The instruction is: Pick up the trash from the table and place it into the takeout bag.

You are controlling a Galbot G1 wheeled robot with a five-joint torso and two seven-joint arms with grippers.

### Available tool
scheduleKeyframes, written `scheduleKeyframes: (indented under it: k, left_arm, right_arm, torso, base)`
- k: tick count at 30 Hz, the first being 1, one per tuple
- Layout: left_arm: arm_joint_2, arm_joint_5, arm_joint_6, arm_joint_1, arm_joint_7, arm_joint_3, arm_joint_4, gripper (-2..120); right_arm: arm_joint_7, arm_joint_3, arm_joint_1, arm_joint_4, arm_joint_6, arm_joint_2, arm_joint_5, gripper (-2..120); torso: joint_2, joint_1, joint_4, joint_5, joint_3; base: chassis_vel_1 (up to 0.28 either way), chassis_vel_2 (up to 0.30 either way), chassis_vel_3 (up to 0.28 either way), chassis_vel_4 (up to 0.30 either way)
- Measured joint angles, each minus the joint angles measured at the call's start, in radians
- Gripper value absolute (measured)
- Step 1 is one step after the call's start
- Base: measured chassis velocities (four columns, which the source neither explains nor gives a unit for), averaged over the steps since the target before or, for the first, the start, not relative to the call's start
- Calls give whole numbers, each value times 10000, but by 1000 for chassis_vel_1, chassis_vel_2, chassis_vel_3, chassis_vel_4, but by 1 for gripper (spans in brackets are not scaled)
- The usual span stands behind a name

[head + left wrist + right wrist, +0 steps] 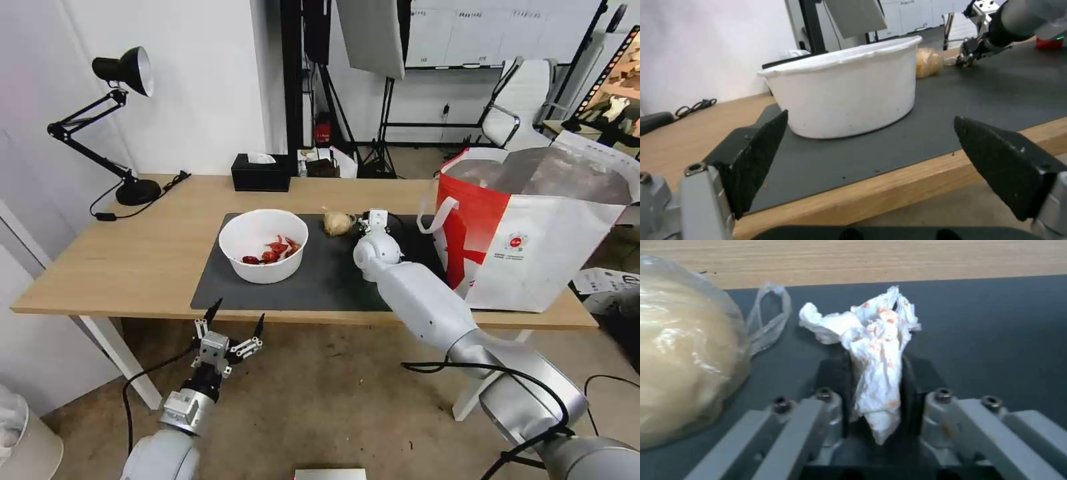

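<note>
Pinched between the right hand's (876, 386) pads, the stained tissue wad (876, 340) sits low on the dark mat beside the yellowish plastic wad (680, 350). Next comes lifting it and carrying it to the takeout bag (533, 227); the left hand (230, 327) waits spread before the bench (133, 253), below the bowl (263, 247).

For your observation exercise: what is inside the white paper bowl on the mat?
In the head view, the white paper bowl holds red food scraps along its right inner side. The left wrist view shows its outer wall, which hides the contents.

Light wood table (133, 260), dark grey mat (320, 280), takeout bag (533, 253), black tissue box (261, 175), desk lamp (127, 120), perhaps clutter behind
</note>
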Motion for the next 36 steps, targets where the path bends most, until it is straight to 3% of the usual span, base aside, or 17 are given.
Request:
scheduleKeyframes:
  k: [6, 14, 20, 23, 25, 28, 33, 34, 36]
  left_arm:
    - [3, 0, 3, -16, -4, 7, 17, 100]
    - [-20, 0, 9, -76, -10, 52, 31, 100]
    - [-53, 0, 15, -19, -13, 15, -27, 100]
    - [-48, 3, 17, 19, -15, -34, -74, 100]
    - [-45, 4, 17, 29, -17, -45, -83, 100]
    - [-16, 7, 18, 74, -26, -79, -135, 100]
    - [-13, 59, 25, 117, -33, -101, -169, 100]
    - [-38, 98, 25, 129, -33, -95, -174, 100]
    - [-75, 166, 25, 162, -34, -81, -193, 100]
  right_arm:
    - [25, 34, -37, 11, 34, -4, 8, 0]
    - [10, 11, -434, 622, 802, -197, -783, 0]
    - [315, -22, -1038, 2730, 1374, -944, -1505, 0]
    - [337, 20, -1454, 4418, 1552, -1533, -1555, 0]
    - [315, 42, -1522, 4722, 1588, -1643, -1555, 0]
    - [-184, 304, -1933, 6232, 2012, -2218, -1668, 0]
    - [-1013, 1133, -2056, 7365, 2991, -2767, -2678, 0]
    - [-830, 1436, -2014, 7623, 3014, -2892, -2887, 0]
    - [673, 2087, -1921, 8098, 2123, -3173, -3366, 0]
  torso:
    - [1, 0, -7, -2, 1]
    - [-6, 5, -12, 2, 9]
    - [-7, 6, -3, 2, 8]
    - [-6, 4, -5, 0, 4]
    - [-5, 4, -2, 1, 4]
    - [-4, 3, -5, 2, 3]
    - [-4, 3, -2, 1, 2]
    - [-4, 3, -2, 2, 3]
    - [-3, 3, -1, 1, 2]
  base:
    - [0, 0, 0, 0]
    - [0, 0, 0, 0]
    - [0, 0, 0, 0]
    - [0, 0, 0, 0]
    - [0, 0, 0, 0]
    - [0, 0, 0, 0]
    - [0, 0, 0, 0]
    - [0, 0, 0, 0]
    - [0, 0, 0, 0]
